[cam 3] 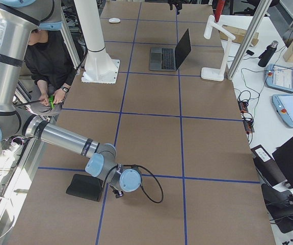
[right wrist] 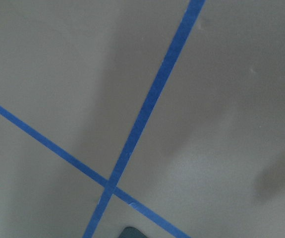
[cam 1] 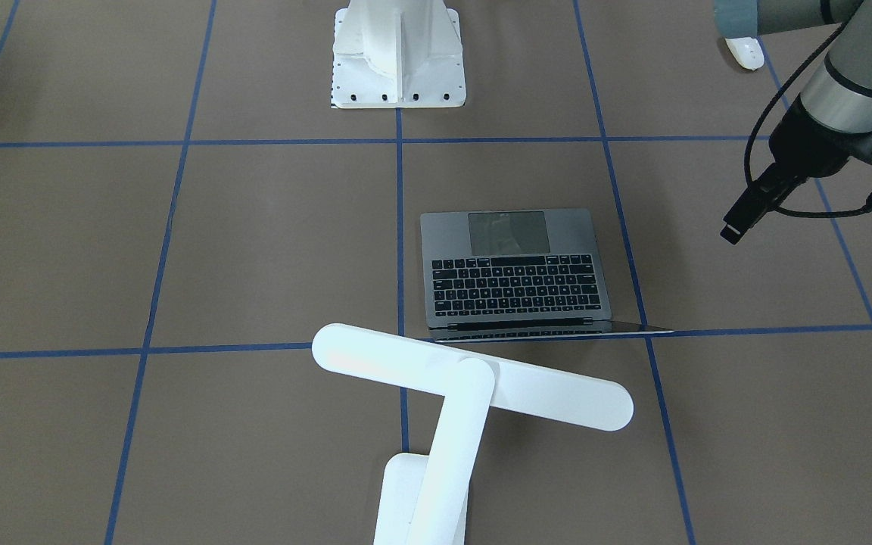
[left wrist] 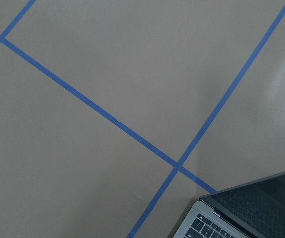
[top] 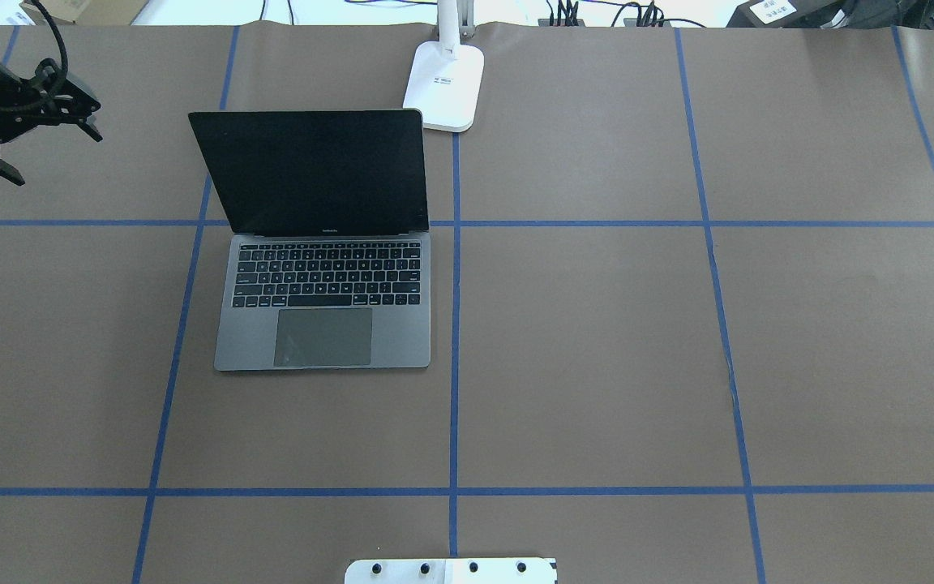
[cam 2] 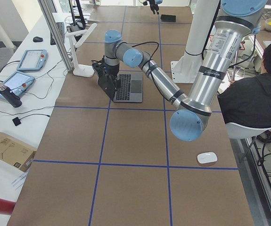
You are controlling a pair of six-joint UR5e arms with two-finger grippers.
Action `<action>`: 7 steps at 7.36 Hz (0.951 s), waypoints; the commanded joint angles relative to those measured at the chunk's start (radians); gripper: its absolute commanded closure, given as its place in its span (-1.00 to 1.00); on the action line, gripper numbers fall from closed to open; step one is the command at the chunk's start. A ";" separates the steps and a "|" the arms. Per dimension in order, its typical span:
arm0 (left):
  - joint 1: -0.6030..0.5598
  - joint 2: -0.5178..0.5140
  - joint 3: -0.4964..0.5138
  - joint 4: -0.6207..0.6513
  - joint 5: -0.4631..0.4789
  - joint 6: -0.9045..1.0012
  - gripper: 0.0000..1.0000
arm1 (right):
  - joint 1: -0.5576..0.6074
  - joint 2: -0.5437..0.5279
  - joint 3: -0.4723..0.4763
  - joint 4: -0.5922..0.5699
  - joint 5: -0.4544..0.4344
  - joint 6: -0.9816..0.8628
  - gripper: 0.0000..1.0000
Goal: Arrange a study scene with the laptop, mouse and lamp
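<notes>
Taped table (top: 597, 341): my left claw (top: 49, 154) hangs wide beside the laptop (top: 329, 308); right claw (cam 3: 116, 192), open too.

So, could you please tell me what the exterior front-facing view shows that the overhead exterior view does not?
Only front-facing: the mouse, by the left arm, and the long bar head of the lamp. Only overhead: the dark screen face of the laptop and cables beyond the table. Both: the laptop's keyboard and trackpad, the lamp's base, the left end effector, the white pedestal and the blue tape grid.
</notes>
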 commanded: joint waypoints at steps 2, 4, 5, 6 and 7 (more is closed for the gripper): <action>0.002 -0.006 0.002 -0.014 0.000 0.001 -0.99 | -0.026 -0.014 -0.042 0.001 0.004 -0.038 -1.00; 0.002 -0.011 0.002 -0.014 0.000 0.001 -0.99 | -0.027 -0.035 -0.067 -0.001 0.036 -0.069 -1.00; 0.002 -0.014 0.001 -0.014 0.000 -0.001 -0.99 | -0.029 -0.048 -0.068 -0.001 0.037 -0.075 -1.00; 0.002 -0.015 -0.002 -0.014 0.000 -0.001 -0.99 | -0.033 -0.057 -0.076 -0.001 0.037 -0.076 -1.00; 0.002 -0.017 -0.005 -0.014 0.001 -0.001 -0.99 | -0.037 -0.062 -0.081 -0.001 0.037 -0.076 -1.00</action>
